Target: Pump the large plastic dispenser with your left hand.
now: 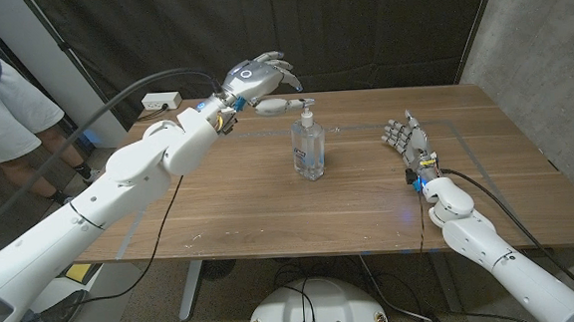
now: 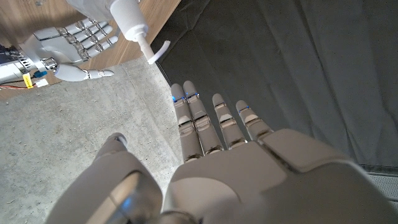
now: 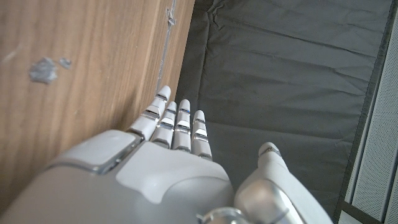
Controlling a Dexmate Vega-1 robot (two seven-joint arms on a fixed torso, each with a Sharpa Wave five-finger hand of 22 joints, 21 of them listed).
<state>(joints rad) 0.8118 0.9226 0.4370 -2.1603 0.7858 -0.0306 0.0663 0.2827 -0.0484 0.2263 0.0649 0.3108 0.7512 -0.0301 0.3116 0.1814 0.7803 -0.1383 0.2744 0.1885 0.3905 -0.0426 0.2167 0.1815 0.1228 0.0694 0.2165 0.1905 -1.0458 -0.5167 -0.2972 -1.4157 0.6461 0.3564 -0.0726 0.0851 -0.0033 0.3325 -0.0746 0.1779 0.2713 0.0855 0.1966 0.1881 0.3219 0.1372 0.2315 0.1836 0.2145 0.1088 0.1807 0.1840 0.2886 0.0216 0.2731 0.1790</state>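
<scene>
White pump nozzle [image 2: 155, 52] beyond left hand [image 2: 217, 124] fingers, untouched.

The light is even and soft — it comes from above, and the wooden table [image 1: 269, 197] looks bright while the dark curtain [image 1: 359, 27] behind it stays almost black. Shadows on the table are weak and short. The head view is sharp, with slight bending at its edges. In the left wrist view the left hand [image 2: 249, 174] is close and a little blurred — the dispenser [image 2: 134, 25] also looks soft.
</scene>
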